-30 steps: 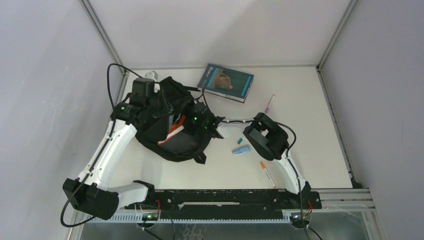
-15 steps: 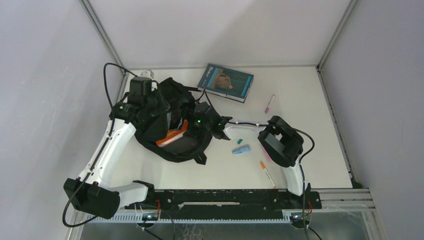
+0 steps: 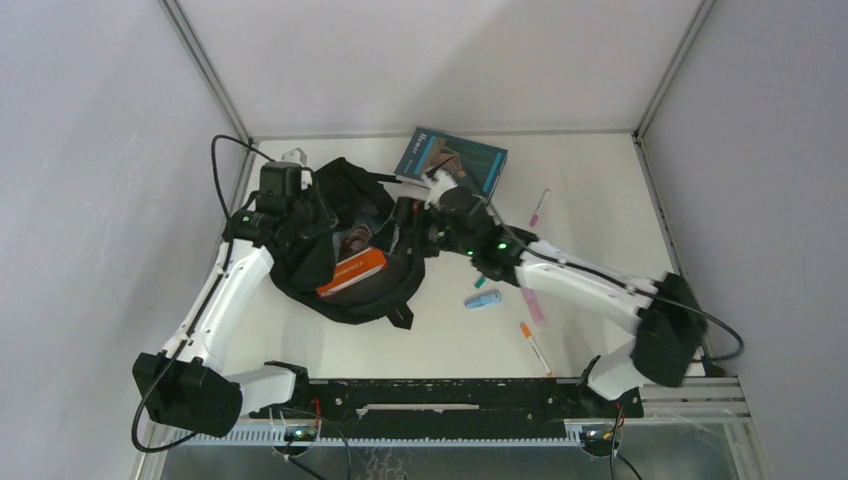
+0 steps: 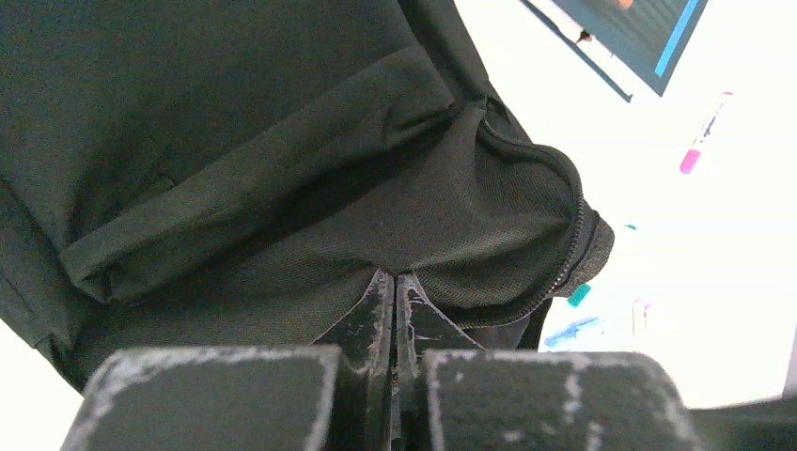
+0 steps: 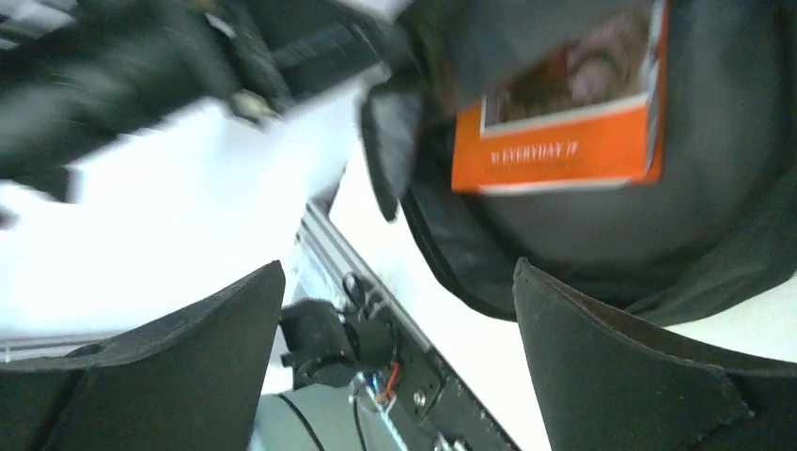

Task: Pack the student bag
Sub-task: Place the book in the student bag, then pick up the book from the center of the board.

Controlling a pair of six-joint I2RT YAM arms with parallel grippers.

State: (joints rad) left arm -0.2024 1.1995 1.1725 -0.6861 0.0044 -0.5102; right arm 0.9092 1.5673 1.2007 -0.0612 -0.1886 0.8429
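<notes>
Top view: student bag [image 3: 345, 190] seen on far-left part of table [image 3: 610, 190], close to left edge. Open room left on right half, broken by pink pen [image 3: 539, 207] and orange pen [image 3: 533, 345]. Teal book [image 3: 452, 165] laid just beyond bag. Bag black, rounded, mouth gaping, orange book [image 3: 352, 272] seen inside.

Left wrist: left pincer [image 4: 395, 282] clenched, tips against bag fabric; pinch cannot be told.

Right wrist: right pincer [image 5: 397, 268] spread wide, nothing held, facing bag mouth.

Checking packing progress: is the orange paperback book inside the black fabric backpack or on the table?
Inside: the orange paperback book lies in the open mouth of the black fabric backpack.
</notes>
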